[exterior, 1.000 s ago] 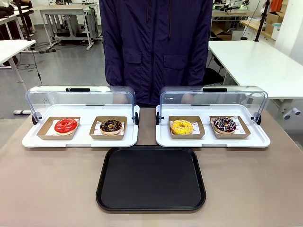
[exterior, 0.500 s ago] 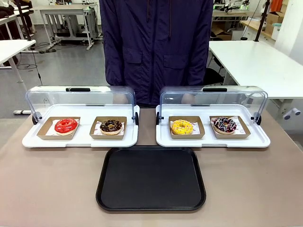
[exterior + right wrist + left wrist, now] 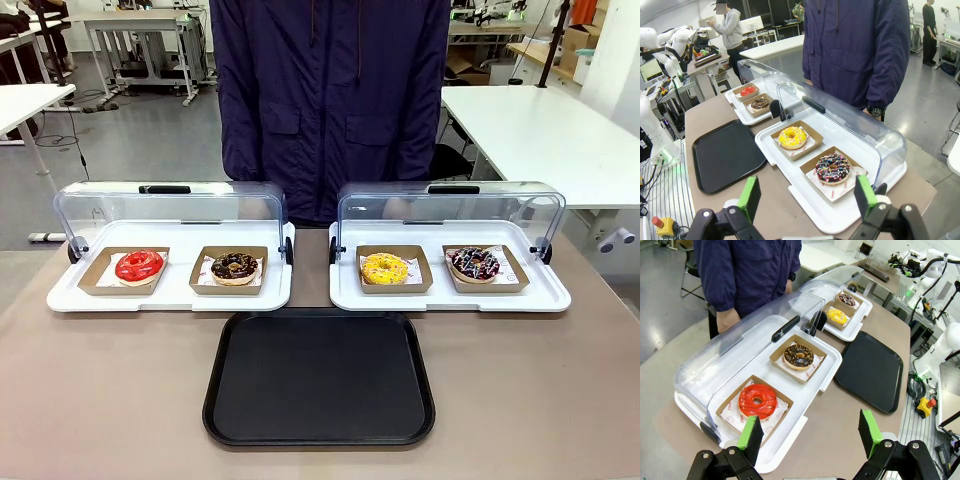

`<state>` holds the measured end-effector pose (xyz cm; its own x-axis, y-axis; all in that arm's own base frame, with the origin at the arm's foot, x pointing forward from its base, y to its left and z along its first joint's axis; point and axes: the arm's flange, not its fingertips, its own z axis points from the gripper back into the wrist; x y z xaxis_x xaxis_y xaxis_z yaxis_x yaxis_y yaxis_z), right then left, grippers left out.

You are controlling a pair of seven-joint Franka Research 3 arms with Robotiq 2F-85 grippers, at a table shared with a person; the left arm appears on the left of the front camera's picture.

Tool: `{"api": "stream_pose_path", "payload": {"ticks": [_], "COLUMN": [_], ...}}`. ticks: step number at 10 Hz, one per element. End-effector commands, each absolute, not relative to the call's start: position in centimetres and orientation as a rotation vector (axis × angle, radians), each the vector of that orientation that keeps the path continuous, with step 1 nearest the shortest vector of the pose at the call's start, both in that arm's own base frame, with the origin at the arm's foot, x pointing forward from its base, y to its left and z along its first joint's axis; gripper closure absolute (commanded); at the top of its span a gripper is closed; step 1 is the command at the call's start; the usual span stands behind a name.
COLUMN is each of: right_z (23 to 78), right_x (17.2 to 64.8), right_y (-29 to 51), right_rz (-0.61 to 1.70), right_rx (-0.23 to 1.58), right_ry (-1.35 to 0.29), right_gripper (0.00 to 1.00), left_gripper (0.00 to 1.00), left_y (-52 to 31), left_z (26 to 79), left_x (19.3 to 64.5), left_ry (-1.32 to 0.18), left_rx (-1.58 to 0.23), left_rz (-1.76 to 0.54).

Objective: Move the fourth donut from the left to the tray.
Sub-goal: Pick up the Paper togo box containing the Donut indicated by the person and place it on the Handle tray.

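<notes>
Though both sets of fingers gape wide, we see nothing between them. The left fingers (image 3: 751, 439) rise from the bottom edge of the left wrist view, green pads far apart and empty, above the near corner of the left white tray (image 3: 812, 385). The right fingers (image 3: 749, 197) are the same in the right wrist view: fully spread, holding nothing, clear of everything.

The fourth donut (image 3: 474, 263) sits at right of centre in the front view, last in the row of four. It lies flat in its brown cardboard holder (image 3: 512, 278) on the right white tray (image 3: 450, 302). That tray's clear domed lid (image 3: 450, 210) is swung up behind the donut. The yellow donut (image 3: 385, 268) is just beside it to picture left, in its own holder on the same tray.

In the right wrist view we have the fourth donut at lower centre, just above the fingers and not touching them.

The tray (image 3: 320, 380), black and bare, lies at lower centre of the front view. It rests on the bench (image 3: 100, 400), just below the gap between the two white trays.

The red donut (image 3: 139, 266) and the crumb-topped chocolate donut (image 3: 235, 266) sit at left on the left white tray. A person (image 3: 330, 100) in a dark jacket stands at upper centre, behind the bench.
</notes>
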<state>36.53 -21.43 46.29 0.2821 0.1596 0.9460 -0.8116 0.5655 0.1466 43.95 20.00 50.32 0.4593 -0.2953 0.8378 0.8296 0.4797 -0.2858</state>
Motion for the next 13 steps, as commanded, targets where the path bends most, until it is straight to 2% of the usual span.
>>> {"api": "stream_pose_path", "payload": {"ticks": [1,13], "right_z": [46.51,46.51], "right_x": [37.0,37.0], "right_y": [-21.61,-21.61], "right_rz": [0.747,0.747], "right_rx": [0.713,0.713], "right_ry": [-1.129,-1.129], "right_gripper": [0.0,0.0], "left_gripper": [0.0,0.0], "left_y": [20.03,20.03], "left_z": [50.35,50.35], "left_x": [43.9,43.9], "left_ry": [-0.814,-0.814], "left_rx": [-0.785,-0.785], "left_rz": [-0.787,-0.787]}}
